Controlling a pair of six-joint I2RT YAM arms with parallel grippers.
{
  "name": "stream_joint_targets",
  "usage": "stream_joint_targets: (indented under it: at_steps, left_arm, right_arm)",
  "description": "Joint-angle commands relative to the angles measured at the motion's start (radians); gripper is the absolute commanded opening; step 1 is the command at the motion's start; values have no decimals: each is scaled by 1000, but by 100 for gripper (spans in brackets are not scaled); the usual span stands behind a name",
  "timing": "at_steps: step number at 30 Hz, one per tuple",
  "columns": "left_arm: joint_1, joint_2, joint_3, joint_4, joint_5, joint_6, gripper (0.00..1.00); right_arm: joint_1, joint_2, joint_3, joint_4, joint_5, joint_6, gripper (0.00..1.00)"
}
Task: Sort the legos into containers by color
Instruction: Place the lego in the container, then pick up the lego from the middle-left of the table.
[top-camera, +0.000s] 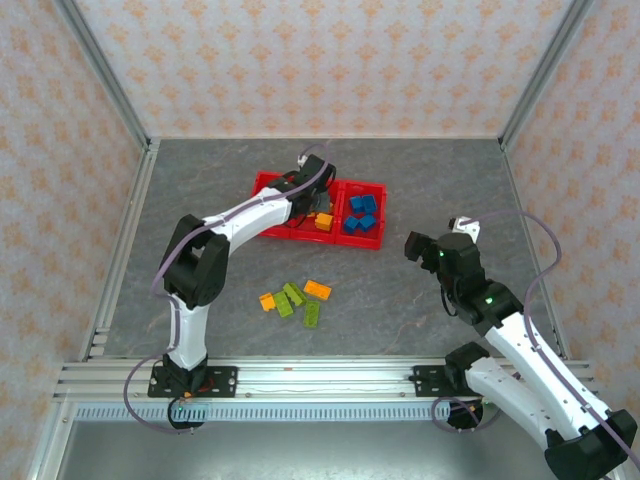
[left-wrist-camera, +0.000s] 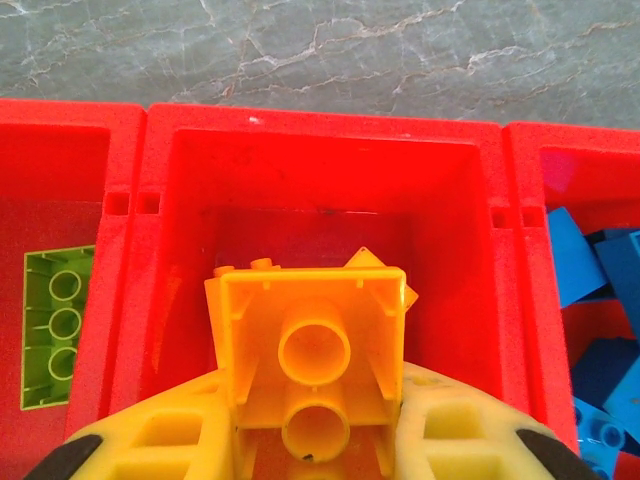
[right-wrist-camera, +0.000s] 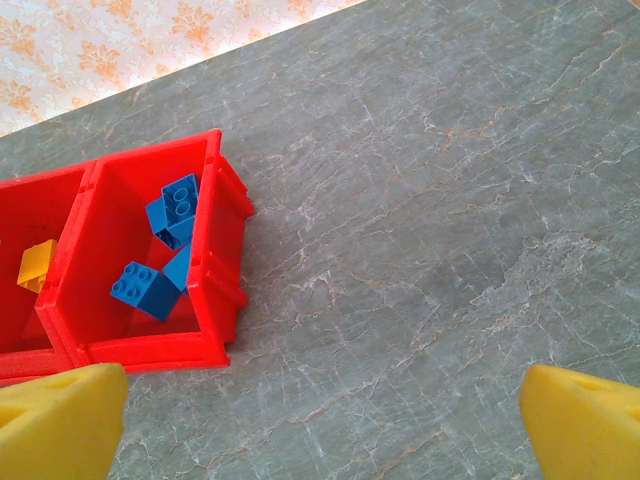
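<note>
I'm holding a yellow brick (left-wrist-camera: 310, 340) pinched in the left gripper (left-wrist-camera: 312, 445), underside facing the camera and long axis running along the fingers, directly over the middle compartment (left-wrist-camera: 320, 165) (both side walls are standing clear of it). A green brick (left-wrist-camera: 55, 325) is lying in the left compartment and blues (left-wrist-camera: 585, 265) in the right. The right gripper (right-wrist-camera: 320, 420) is gaping wide, gripping nothing, right of the tray (right-wrist-camera: 215, 200). Loose bricks (top-camera: 295, 297) are lying nearer the left arm.

open: table (top-camera: 440, 195) right of tray (top-camera: 262, 181) | blocked: middle compartment (left-wrist-camera: 320, 175), left arm (top-camera: 245, 212)

One red tray (top-camera: 265, 183), three compartments (left-wrist-camera: 320, 170). Loose on table (top-camera: 200, 190): two orange bricks (top-camera: 318, 289), about three lime bricks (top-camera: 313, 314). In tray: at least four blue bricks (top-camera: 361, 213).
</note>
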Motion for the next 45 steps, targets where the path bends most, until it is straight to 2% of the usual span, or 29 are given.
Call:
stream_joint_targets:
  at_steps: [1, 10, 15, 24, 30, 35, 37, 45]
  left_arm:
    - [23, 4, 32, -30, 13, 0, 32]
    - [36, -89, -64, 51, 18, -21, 44]
    - [36, -233, -173, 150, 46, -25, 66]
    - [21, -432, -265, 90, 13, -12, 99]
    - [-7, -601, -437, 47, -8, -62, 99]
    - [-33, -752, -646, 7, -40, -188, 99]
    - [-34, -809, -734, -14, -36, -269, 96]
    - [-35, -943, -972, -72, 19, -404, 80]
  right_arm:
    - [1, -12, -2, 1, 13, 6, 100]
    - [2, -12, -3, 1, 13, 6, 100]
    - [1, -10, -3, 1, 18, 9, 100]
    - [3, -10, -3, -1, 17, 9, 100]
    - [1, -9, -3, -1, 16, 8, 100]
    - [1, -7, -2, -1, 17, 9, 100]
    - [2, -7, -3, -1, 18, 10, 100]
    - [2, -7, -2, 0, 12, 9, 100]
